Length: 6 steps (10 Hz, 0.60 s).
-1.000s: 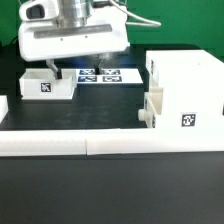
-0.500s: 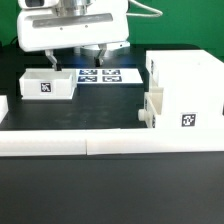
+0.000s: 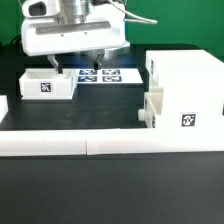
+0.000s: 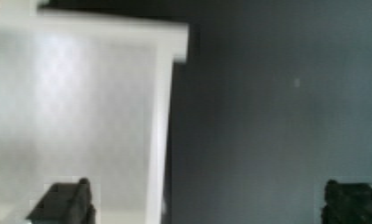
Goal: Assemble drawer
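The drawer's tall white housing (image 3: 185,95) stands at the exterior view's right, with a tag on its front. One knobbed tray (image 3: 152,108) sits partly inside it, sticking out toward the left. The second tray (image 3: 48,84), open-topped and tagged, lies loose at the left on the black table. My gripper (image 3: 78,62) hangs open and empty just above and behind that tray's right end. In the wrist view the gripper (image 4: 206,205) has one fingertip (image 4: 62,200) over the white tray (image 4: 76,110) and the other over bare black table.
The marker board (image 3: 100,74) lies flat just right of the loose tray, under the gripper. A long low white border wall (image 3: 100,143) runs across the front. A small white piece (image 3: 3,105) shows at the left edge.
The gripper rose a little, then came partly back down over the loose tray's right end. It stayed open. The trays and housing have not moved.
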Tool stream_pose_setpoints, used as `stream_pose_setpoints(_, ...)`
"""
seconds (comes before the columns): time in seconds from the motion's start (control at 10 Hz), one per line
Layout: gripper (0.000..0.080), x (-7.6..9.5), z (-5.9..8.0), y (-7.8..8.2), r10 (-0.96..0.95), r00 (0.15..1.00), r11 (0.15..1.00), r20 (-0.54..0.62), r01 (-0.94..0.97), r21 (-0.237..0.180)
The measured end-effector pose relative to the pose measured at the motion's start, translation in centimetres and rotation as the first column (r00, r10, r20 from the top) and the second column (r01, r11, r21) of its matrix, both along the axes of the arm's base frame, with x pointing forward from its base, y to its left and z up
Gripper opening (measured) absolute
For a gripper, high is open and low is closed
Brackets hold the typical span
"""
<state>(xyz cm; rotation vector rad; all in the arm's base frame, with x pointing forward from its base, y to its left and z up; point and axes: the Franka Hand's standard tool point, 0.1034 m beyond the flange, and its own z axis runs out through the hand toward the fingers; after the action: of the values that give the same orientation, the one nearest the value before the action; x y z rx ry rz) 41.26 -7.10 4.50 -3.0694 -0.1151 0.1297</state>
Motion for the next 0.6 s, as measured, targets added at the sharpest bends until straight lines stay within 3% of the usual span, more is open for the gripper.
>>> stream_pose_setpoints(0.3, 0.0649, -1.7, -1.8, -0.4, -0.020, 1.000, 1.000, -0.013, 0.020, -0.004)
stream_pose_setpoints(0.6, 0.0649, -2.1, -3.7, -0.8, -0.006, 1.000, 1.000, -0.004, 0.006, -0.008)
